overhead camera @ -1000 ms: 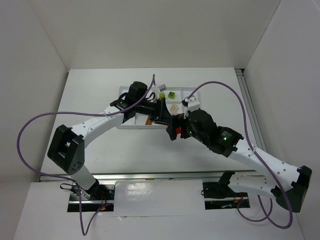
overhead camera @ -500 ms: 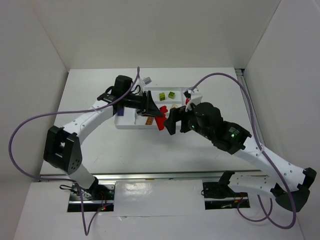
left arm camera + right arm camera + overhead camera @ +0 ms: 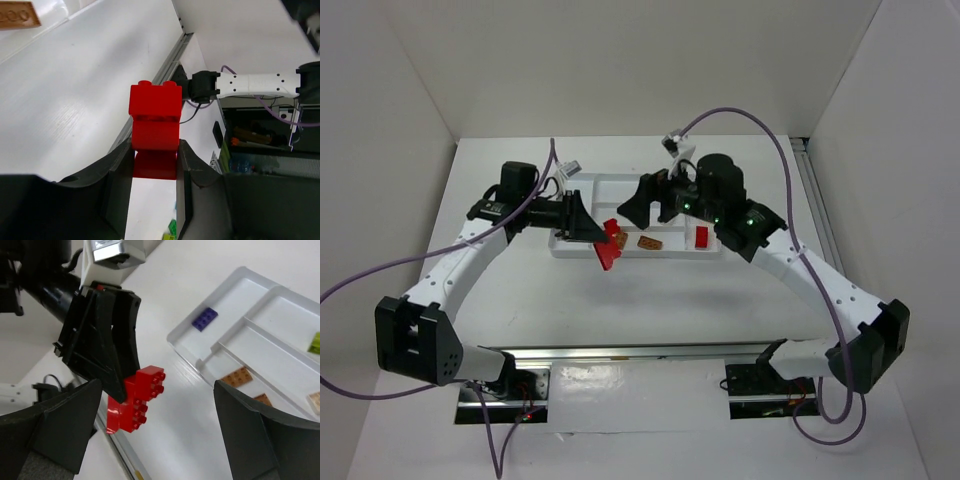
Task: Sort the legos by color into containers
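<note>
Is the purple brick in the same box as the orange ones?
No, a raised divider separates the purple brick from the orange bricks.

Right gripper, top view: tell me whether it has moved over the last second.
Yes. The right gripper has moved from the white tray's near rim to above the tray's middle, farther from the camera side, its jaws wide apart.

The tray (image 3: 260,295) holds a purple brick (image 3: 205,319) and orange bricks (image 3: 236,376); the left claw (image 3: 155,165) clamps red legos (image 3: 155,120).
</note>
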Controlling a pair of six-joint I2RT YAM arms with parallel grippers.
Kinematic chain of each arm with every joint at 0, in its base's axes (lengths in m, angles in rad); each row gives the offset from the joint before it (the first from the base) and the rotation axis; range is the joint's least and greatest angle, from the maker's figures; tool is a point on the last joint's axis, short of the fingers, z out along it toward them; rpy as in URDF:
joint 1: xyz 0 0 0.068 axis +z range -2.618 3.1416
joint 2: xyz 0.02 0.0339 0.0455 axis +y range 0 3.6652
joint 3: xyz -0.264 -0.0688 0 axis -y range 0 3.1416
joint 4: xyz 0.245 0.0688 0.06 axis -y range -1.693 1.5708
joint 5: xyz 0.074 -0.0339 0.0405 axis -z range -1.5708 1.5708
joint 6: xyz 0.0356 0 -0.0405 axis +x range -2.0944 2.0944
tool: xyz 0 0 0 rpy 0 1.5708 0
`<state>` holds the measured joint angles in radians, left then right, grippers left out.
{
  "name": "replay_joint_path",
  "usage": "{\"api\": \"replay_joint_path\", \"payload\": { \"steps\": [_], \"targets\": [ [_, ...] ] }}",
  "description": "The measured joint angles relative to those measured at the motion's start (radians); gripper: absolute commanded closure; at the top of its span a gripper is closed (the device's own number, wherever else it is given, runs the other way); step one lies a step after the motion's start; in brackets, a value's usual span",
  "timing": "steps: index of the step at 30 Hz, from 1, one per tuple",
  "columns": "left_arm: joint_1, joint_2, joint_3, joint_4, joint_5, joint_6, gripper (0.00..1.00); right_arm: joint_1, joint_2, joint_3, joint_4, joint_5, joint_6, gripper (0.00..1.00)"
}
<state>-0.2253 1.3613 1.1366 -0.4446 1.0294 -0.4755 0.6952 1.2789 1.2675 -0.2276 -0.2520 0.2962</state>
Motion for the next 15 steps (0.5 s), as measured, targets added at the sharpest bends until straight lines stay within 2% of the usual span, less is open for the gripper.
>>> {"api": "replay_joint_path", "payload": {
  "steps": [7, 10, 15],
  "targets": [
    [0.080, 0.009, 0.021, -0.060, 0.020, 0.059, 1.00, -0.382, 0.067, -0.087, 0.279, -0.484, 0.160, 0.00],
    [0.082, 0.011, 0.021, -0.043, 0.038, 0.058, 1.00, -0.419, 0.093, -0.103, 0.325, -0.611, 0.178, 0.00],
    [0.084, 0.011, 0.002, 0.052, 0.084, 0.048, 1.00, -0.374, 0.099, -0.140, 0.407, -0.711, 0.198, 0.00]
  ]
}}
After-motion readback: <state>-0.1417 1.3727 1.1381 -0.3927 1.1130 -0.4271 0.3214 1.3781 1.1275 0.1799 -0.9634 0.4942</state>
